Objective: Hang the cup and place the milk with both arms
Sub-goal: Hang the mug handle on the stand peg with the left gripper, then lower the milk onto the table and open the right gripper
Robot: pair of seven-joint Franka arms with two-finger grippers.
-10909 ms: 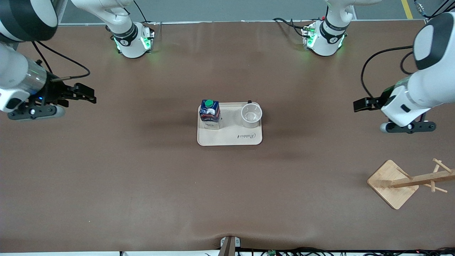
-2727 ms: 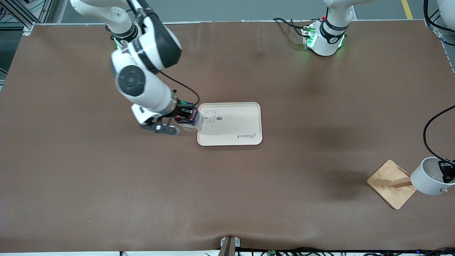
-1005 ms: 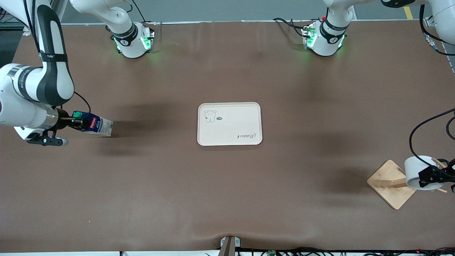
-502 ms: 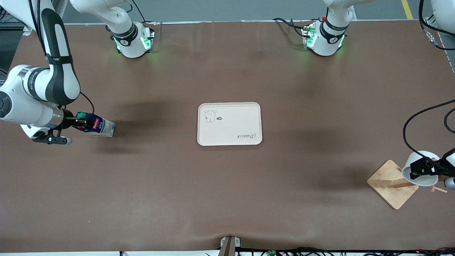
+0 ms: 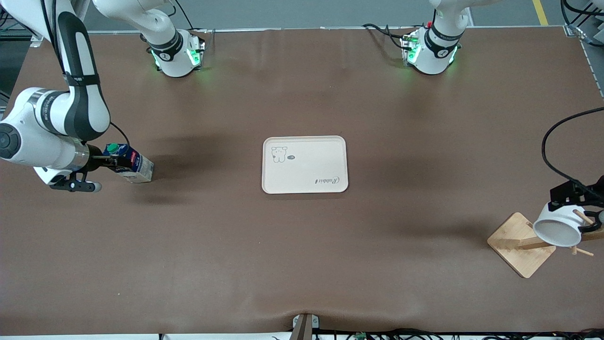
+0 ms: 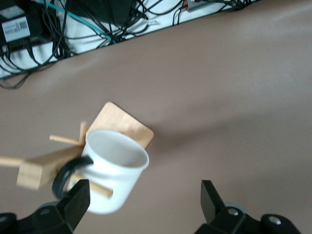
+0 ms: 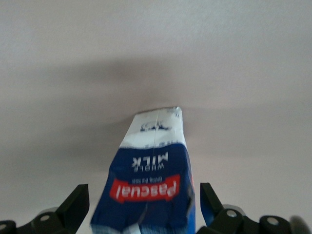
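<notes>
Nearest the front camera, at the left arm's end of the table, stands the wooden rack (image 5: 521, 244). The cup (image 5: 559, 228) hangs tilted on it, its black handle (image 6: 68, 171) looped over a peg (image 6: 100, 189), so the peg seems to carry it rather than the arm. The left gripper (image 6: 144, 201) hovers just above the cup with its fingers spread wide and nothing between them; the hanging step looks done.

Farther back, mid-table, the cream tray (image 5: 306, 182) lies bare.

About level with the tray, at the right arm's end, the milk (image 5: 131, 164) sits on the table, leaning slightly, apparently set down apart from the tray as its place. The right gripper (image 7: 144, 201) straddles the carton, fingers standing apart on either side and clear of its walls, so it looks released.
</notes>
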